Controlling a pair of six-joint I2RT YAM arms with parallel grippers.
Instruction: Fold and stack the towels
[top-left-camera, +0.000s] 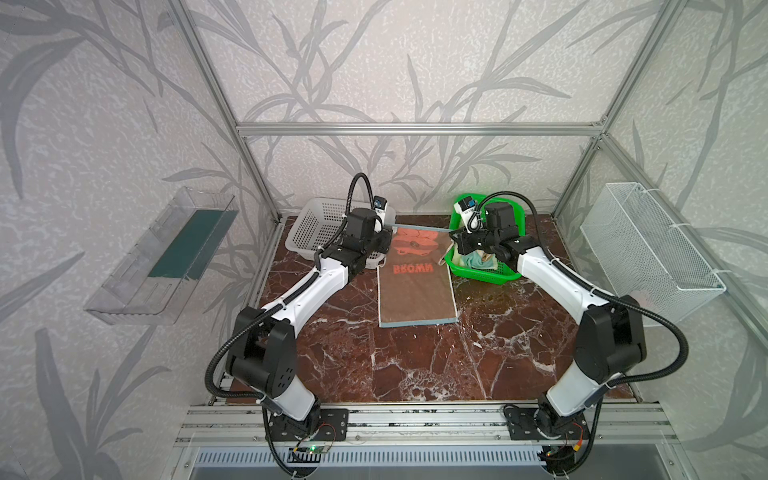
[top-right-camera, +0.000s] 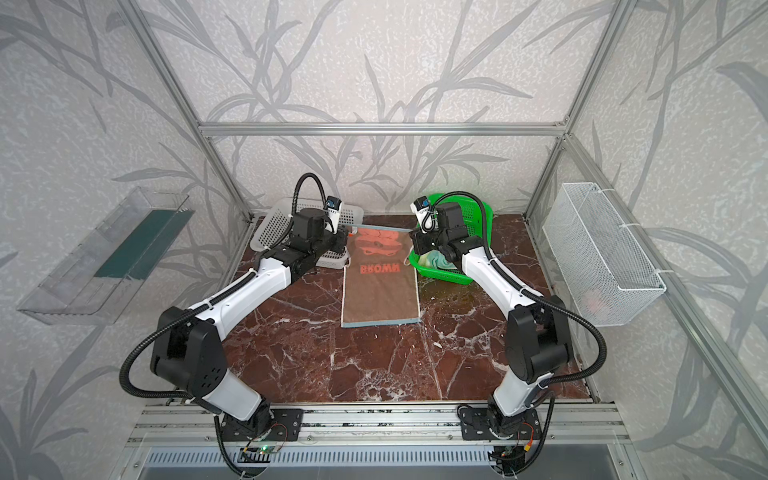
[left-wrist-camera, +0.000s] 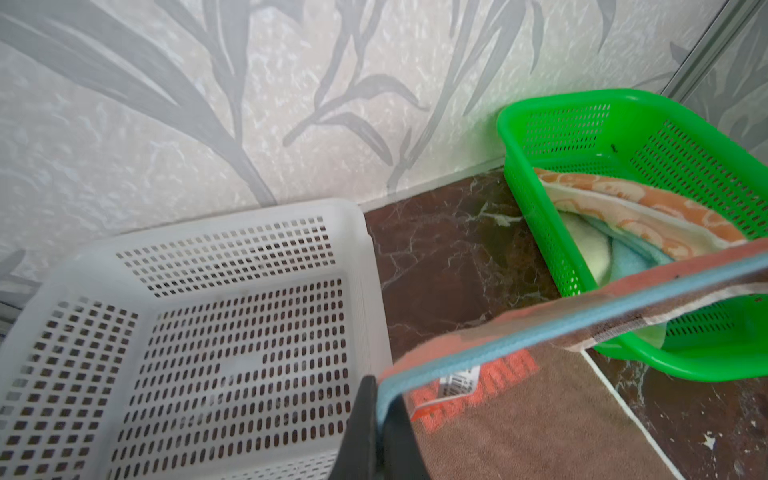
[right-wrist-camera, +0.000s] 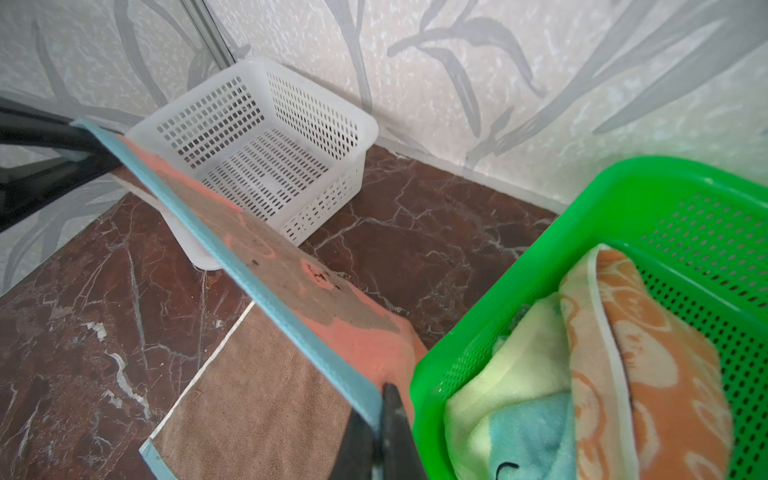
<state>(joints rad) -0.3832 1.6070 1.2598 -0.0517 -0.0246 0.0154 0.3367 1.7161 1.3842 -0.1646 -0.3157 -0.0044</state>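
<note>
The right arm (top-left-camera: 548, 274) covers much of the green basket (top-left-camera: 482, 277) — cloths (top-left-camera: 478, 261) inside barely show; the left arm (top-left-camera: 316, 286) hides a corner of the white basket (top-left-camera: 309, 232).

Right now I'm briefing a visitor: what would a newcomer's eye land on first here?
The brown towel in the middle, its far edge lifted and pinched taut between the left gripper and the right gripper. Next, the bright green basket at the back right, holding an orange towel and a yellow towel.
</note>
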